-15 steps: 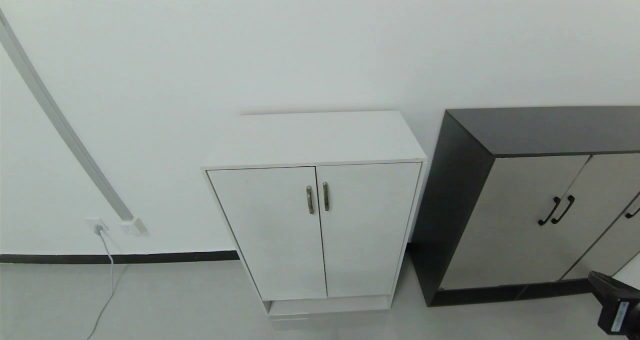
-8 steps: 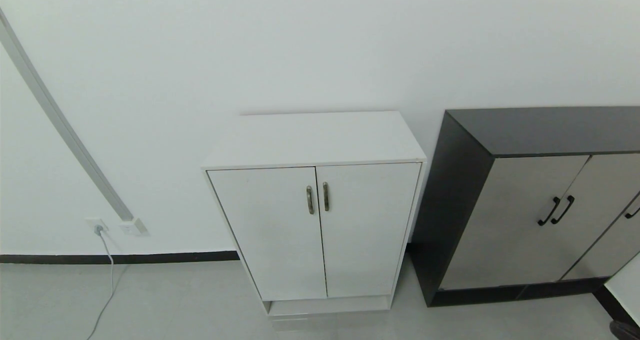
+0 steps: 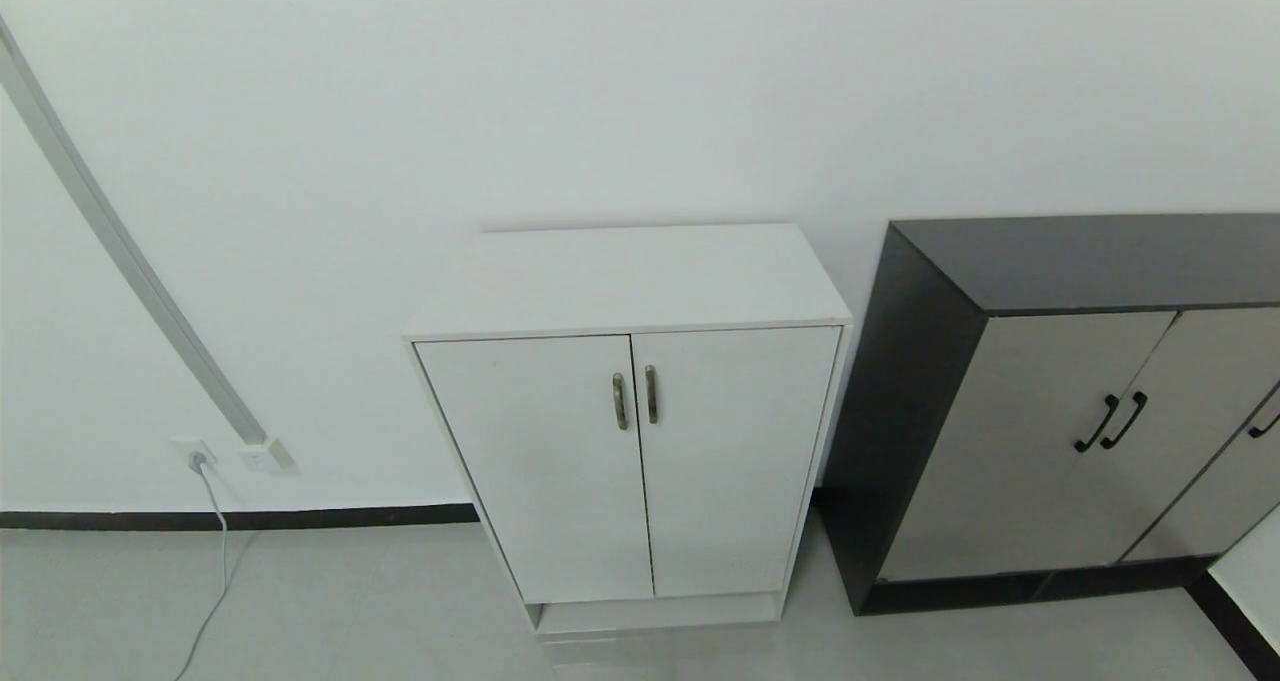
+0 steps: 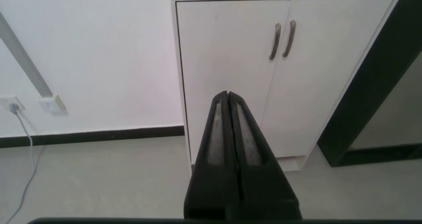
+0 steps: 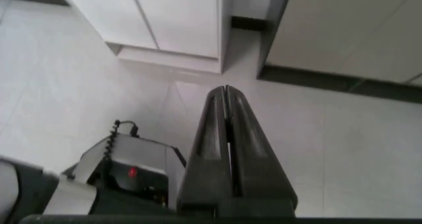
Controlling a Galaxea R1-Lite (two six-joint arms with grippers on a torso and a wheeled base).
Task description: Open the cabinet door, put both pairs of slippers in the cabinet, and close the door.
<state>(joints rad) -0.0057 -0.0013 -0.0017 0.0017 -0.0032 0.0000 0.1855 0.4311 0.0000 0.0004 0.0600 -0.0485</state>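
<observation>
The white cabinet [image 3: 630, 411] stands against the wall with both doors closed; two metal handles [image 3: 635, 397] meet at the middle seam. In the left wrist view the cabinet [image 4: 283, 72] is ahead, and my left gripper [image 4: 228, 95] is shut with nothing in it, held back from the doors and below the handles [image 4: 282, 41]. My right gripper [image 5: 226, 90] is shut and empty, pointing down over the tiled floor near the white cabinet's base [image 5: 165, 26].
A black cabinet [image 3: 1060, 391] with grey doors stands right beside the white one. A wall socket with a cable [image 3: 200, 461] sits to the left, with a slanted conduit [image 3: 110, 241] above it. Bare grey floor lies in front of both cabinets.
The right arm, seen at the lower right corner of the head view a second ago, has dropped out of that view. The cabinet doors stay closed.
</observation>
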